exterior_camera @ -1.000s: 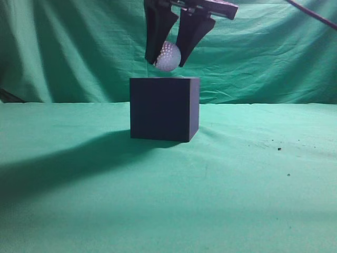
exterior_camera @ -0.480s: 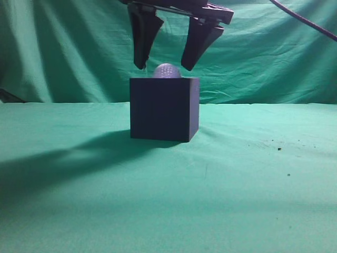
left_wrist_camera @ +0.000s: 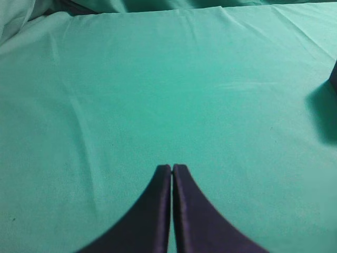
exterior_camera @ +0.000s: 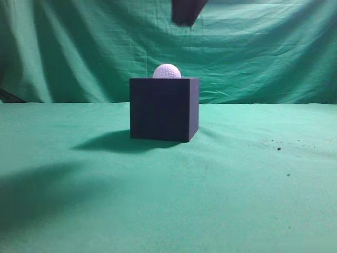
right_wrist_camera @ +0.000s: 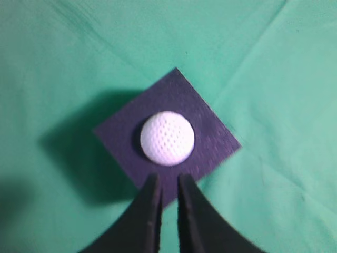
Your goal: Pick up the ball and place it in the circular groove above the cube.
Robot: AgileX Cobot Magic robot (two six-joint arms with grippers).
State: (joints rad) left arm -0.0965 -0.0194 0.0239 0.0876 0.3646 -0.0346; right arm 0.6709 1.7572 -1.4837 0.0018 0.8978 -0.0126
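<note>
Nearly closed on nothing, my right pincer (right_wrist_camera: 168, 182) hangs high over the small white dimpled ball (right_wrist_camera: 167, 138), which sits centred atop the large dark navy matte cube (right_wrist_camera: 210, 139) on green cloth (exterior_camera: 253, 179). My left pincer (left_wrist_camera: 172, 167) is pressed together, empty.

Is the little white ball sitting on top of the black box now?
Yes. The ball sits in the middle of the cube's top, partly sunk in, with no hand touching it; the right hand is up above.

Even, soft light casts the cube's (exterior_camera: 164, 108) shadow leftward on the green cloth (exterior_camera: 237, 184); right wrist view slightly blurred.
</note>
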